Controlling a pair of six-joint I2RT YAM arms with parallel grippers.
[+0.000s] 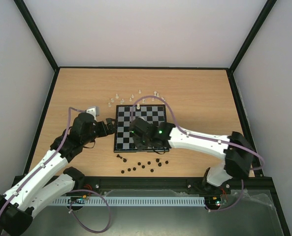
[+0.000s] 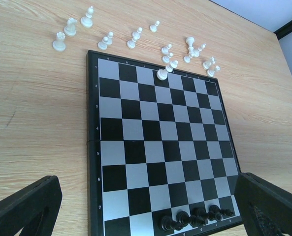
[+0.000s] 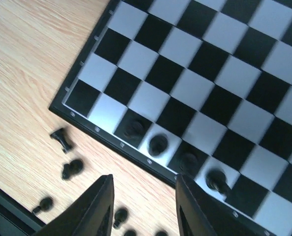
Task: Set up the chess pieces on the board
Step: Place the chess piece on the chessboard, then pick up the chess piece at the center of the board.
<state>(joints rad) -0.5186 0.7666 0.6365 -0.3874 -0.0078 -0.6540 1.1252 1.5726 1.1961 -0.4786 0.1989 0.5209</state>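
The board [image 1: 150,115] lies mid-table. One white piece [image 1: 138,105] stands on its far edge row; in the left wrist view it shows near the board's top [image 2: 162,73]. Several white pieces [image 1: 136,96] stand on the table behind the board. Several black pieces [image 3: 158,144] stand in the board's near row, and loose black pieces [image 1: 141,164] lie on the table in front. My left gripper [image 1: 109,127] is open and empty at the board's left edge. My right gripper [image 3: 143,211] is open and empty above the board's near edge [image 1: 143,142].
The wooden table is ringed by a dark frame with white walls. A black rail [image 1: 150,182] runs along the near edge. Loose black pieces [image 3: 72,168] lie close under my right fingers [image 3: 94,206]. My right arm [image 1: 200,142] lies across the table's right front.
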